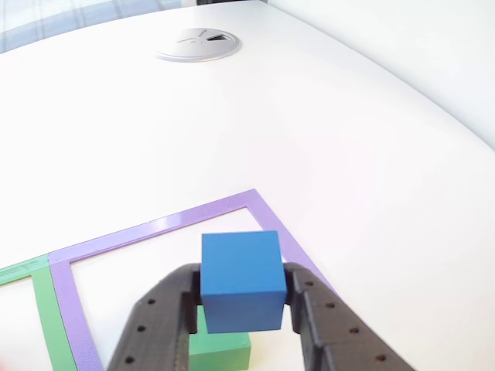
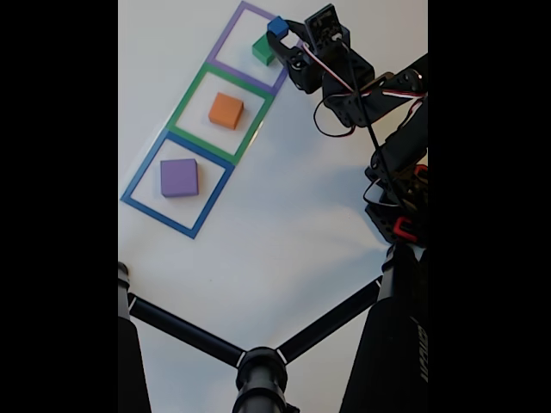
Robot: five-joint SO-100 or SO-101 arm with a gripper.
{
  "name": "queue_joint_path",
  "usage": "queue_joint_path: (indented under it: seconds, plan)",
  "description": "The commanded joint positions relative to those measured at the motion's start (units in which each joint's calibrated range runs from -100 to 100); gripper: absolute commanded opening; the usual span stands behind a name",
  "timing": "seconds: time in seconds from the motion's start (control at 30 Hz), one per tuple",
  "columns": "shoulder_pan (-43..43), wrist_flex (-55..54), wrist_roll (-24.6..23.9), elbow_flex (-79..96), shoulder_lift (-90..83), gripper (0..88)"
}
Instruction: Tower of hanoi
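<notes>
**Blue cube held above the green block in the purple outline**

The blue cube sits clamped between the two black fingers, which press on its left and right faces in the other view; the grip is narrow, set to the cube's width. The cube hangs just above and partly in front of the green block, which lies flat on the desk inside the purple square outline. Whether cube and block touch cannot be told from these views.

In the fixed view, the orange block rests inside the green outline and the purple block inside the blue outline, each alone in its frame. The three outlines seem to serve as the puzzle's pegs, so each block's frame marks its stack.

Holding the smallest piece by its sides leaves its underside free, which suits setting it squarely on a wider block. Judging by the layout, the cube is either going onto or coming off the green block; the pictures do not settle which.
</notes>
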Motion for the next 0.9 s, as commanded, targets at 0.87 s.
queue_joint_path:
  seconds: [0.87]
  plan:
    - [-3.7, -9.7, 0.5, -8.1, 14.6, 2.5]
